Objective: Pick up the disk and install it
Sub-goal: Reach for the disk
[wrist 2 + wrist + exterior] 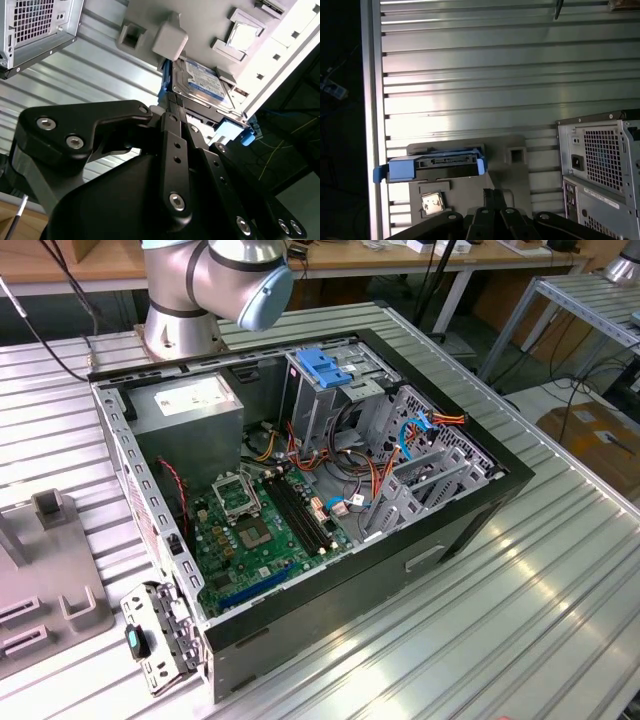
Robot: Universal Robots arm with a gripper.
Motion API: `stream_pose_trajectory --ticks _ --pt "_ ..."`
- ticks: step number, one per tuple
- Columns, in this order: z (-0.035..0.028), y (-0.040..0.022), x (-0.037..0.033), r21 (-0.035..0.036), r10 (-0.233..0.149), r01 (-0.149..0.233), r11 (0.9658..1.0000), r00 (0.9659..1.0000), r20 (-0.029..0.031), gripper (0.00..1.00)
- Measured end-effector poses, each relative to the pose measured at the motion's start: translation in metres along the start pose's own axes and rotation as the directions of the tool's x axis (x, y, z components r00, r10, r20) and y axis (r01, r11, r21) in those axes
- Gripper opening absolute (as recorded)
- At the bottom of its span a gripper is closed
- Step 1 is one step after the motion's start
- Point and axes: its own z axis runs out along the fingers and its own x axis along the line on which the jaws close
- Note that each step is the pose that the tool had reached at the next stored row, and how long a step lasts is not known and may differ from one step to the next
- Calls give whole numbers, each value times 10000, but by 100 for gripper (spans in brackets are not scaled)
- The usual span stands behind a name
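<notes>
1. One robot arm (215, 280) is standing on the table in the exterior view, and it is carrying one gripper (172, 107), seen in the second wrist view
2. One ribbed metal table (500, 620) is bearing one computer case (470, 510), which is lying open
3. Inside the case, one power supply box (190, 405), one blue latch (325, 367) and one green motherboard (260, 540) are showing
4. One grey fixture plate (45, 560) is lying beside the case
5. One disk (205, 82) and one square chip (243, 35) are sitting on that plate in both wrist views
</notes>
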Motion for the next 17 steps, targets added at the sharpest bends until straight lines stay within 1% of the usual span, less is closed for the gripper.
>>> stream_pose_trajectory --ticks 2,13,16,17 --pt "12 20 3 0 1 -1 10000 10000 0 11" --pt "15 21 4 0 1 -1 10000 10000 -1 11" --pt "15 18 39 0 1 -1 10000 10000 -1 11" --pt "15 17 60 0 1 -1 10000 10000 -1 11"
